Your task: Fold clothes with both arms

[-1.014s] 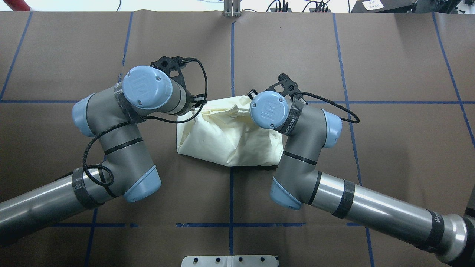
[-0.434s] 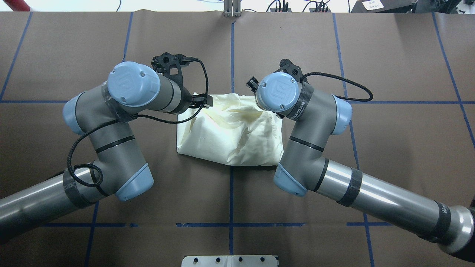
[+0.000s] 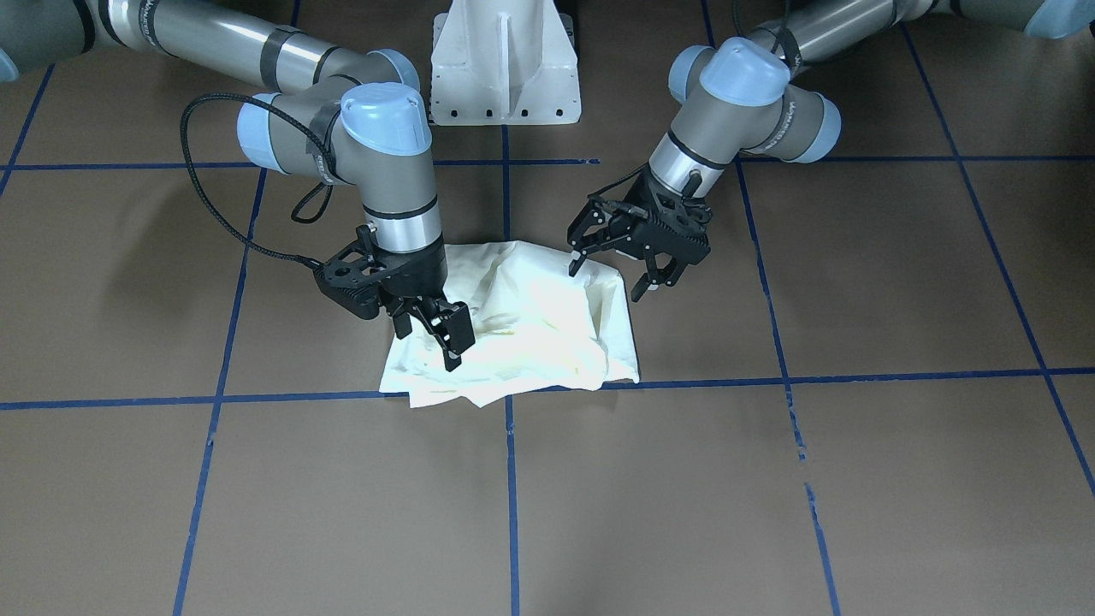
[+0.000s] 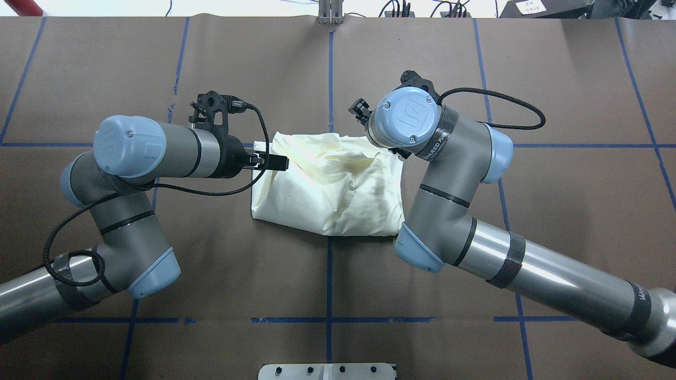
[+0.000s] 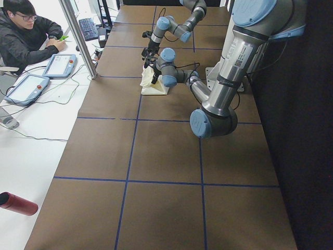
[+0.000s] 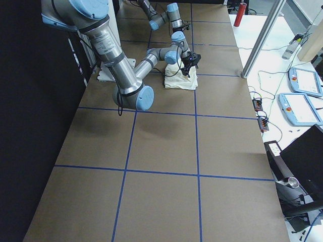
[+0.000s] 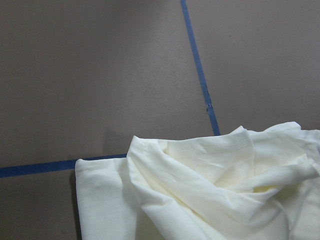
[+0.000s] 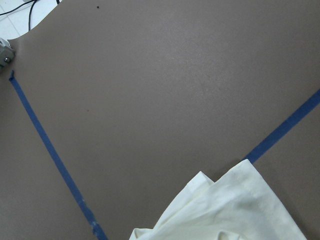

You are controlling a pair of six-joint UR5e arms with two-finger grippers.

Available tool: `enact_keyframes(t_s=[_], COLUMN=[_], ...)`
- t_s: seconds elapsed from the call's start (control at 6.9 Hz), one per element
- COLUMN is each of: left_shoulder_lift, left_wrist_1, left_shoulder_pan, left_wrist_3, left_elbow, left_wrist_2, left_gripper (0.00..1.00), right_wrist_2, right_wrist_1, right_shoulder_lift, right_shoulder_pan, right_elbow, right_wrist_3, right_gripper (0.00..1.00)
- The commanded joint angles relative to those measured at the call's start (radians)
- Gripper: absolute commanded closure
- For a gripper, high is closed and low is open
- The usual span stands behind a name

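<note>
The left gripper (image 3: 605,285) hung with its jaws wide apart, gripping nothing, over the T-shirt's (image 3: 530,342) edge on the robot's left. The right gripper (image 3: 426,346) pointed steeply down over the shirt's far corner on the robot's right. Its jaws were apart too, and its fingertips were held above the cloth, clear of it. The cream T-shirt lay as a rumpled, roughly rectangular folded bundle with only plain fabric showing. It rested on the brown table (image 3: 770,479) across a crossing of blue tape lines (image 3: 855,376), between the two wrists. The left arm (image 4: 127,211) and right arm (image 4: 475,243) bent in toward it from either side. They reached out from beside the white pedestal (image 3: 505,60).
</note>
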State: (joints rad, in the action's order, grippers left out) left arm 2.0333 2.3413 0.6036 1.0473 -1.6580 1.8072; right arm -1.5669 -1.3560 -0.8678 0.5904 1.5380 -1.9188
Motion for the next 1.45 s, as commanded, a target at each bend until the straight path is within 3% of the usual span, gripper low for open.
enact_keyframes(t_s=[0.0,0.29,0.87,1.01,1.3], left_shoulder_lift=[-0.012,-0.008,-0.005,-0.002,0.004], left_wrist_1=[0.227,0.433,0.631,0.659,0.708], left_shoulder_pan=[-0.004,-0.002,-0.004,-0.004,-0.004], left_wrist_3=[-0.197,-0.385,-0.501,-0.500,-0.497], left_elbow=[0.085,0.211,0.358,0.369,0.369], left_wrist_2=[0.036,0.131,0.208,0.213,0.245], left_gripper=[0.00,0.00,0.01,0.06,0.06], right_wrist_2=[-0.002,-0.005,-0.005,-0.005,-0.005], right_wrist_1=[0.000,0.000,0.000,0.000,0.000], right_shoulder_lift=[-0.002,-0.002,-0.031,-0.037,-0.040], right_shoulder_pan=[0.003,0.005,0.003,0.003,0.003], right_elbow=[0.002,0.002,0.033,0.040,0.045], right_wrist_3=[0.003,0.003,0.003,0.003,0.003], right_gripper=[0.00,0.00,0.00,0.00,0.00])
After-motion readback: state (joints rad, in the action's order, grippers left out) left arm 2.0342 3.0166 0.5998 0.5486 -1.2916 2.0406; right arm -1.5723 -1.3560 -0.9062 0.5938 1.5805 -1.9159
